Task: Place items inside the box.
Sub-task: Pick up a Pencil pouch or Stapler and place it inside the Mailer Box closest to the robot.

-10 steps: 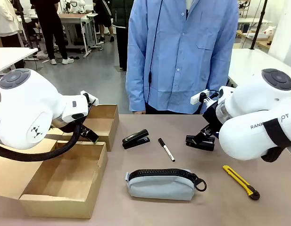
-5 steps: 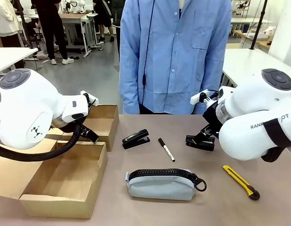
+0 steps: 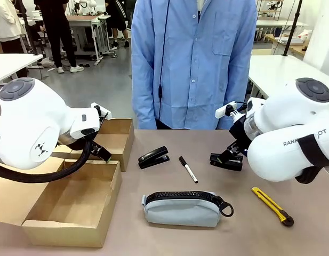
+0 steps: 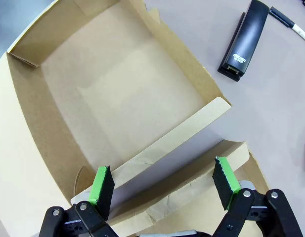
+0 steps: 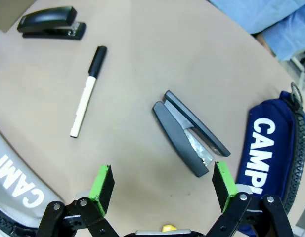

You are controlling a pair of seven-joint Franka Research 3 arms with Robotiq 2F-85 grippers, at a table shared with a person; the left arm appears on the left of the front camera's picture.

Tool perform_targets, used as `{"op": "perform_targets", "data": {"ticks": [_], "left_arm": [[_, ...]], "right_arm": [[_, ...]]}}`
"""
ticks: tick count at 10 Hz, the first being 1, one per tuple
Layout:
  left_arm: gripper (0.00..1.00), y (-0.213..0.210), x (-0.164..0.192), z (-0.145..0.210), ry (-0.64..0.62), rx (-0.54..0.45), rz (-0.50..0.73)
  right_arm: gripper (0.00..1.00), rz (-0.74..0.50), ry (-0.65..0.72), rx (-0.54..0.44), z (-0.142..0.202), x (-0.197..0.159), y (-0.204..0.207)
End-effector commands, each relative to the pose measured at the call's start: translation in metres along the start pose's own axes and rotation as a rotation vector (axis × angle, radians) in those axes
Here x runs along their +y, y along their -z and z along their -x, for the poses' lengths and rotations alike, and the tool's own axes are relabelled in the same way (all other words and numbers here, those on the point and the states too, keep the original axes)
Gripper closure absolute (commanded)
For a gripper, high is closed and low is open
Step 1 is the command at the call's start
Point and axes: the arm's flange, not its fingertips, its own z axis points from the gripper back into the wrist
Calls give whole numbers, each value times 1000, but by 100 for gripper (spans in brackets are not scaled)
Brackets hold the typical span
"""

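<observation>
Two open cardboard boxes sit at the table's left, and their adjoining walls lie under my left gripper (image 4: pixel 163 180), which hangs open and holds nothing. To their right lie a black stapler (image 3: pixel 153 157), a black-and-white marker (image 3: pixel 187 169), a grey zip pouch (image 3: pixel 180 209) and a yellow utility knife (image 3: pixel 272 204). My right gripper (image 5: pixel 162 181) is open above the table. A second dark stapler (image 5: pixel 189 133) lies ahead of it and the navy "CAMPUS" pouch (image 5: pixel 271 158) to its right. The first stapler (image 5: pixel 48 22) and marker (image 5: pixel 88 91) lie farther off.
A person in a blue shirt (image 3: pixel 196 64) stands at the far edge of the table, hands out of sight. The boxes' walls (image 3: pixel 119 136) stand up below my left gripper. Bare tabletop (image 3: pixel 228 234) runs along the front edge between the grey pouch and the knife.
The person has shifted a little to the picture's left. Both arms and all the items stay where they were.
</observation>
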Motion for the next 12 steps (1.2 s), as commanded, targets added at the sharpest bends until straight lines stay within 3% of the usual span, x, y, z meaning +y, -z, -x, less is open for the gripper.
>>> {"op": "perform_targets", "data": {"ticks": [1,4,5,6,8,10,11,12], "left_arm": [[0,0,0,0,0,0,0],[0,0,0,0,0,0,0],[0,-24,4,-1,-27,-25,38],[0,-54,13,-5,-142,-14,54],[0,-136,28,-1,-236,-150,192],[0,-191,55,33,-217,-153,390],[0,-208,89,60,-216,-197,573],[0,-214,124,92,-295,-256,654]], "right_arm": [[0,0,0,-1,0,0,0],[0,0,0,0,0,0,0],[0,-118,23,7,-2,-13,-22],[0,-176,153,16,-3,-30,-48],[0,-365,342,24,17,-74,-112],[0,-552,479,5,65,-115,-165],[0,-662,563,-77,108,-146,-187],[0,-731,684,-143,150,-176,-194]]}}
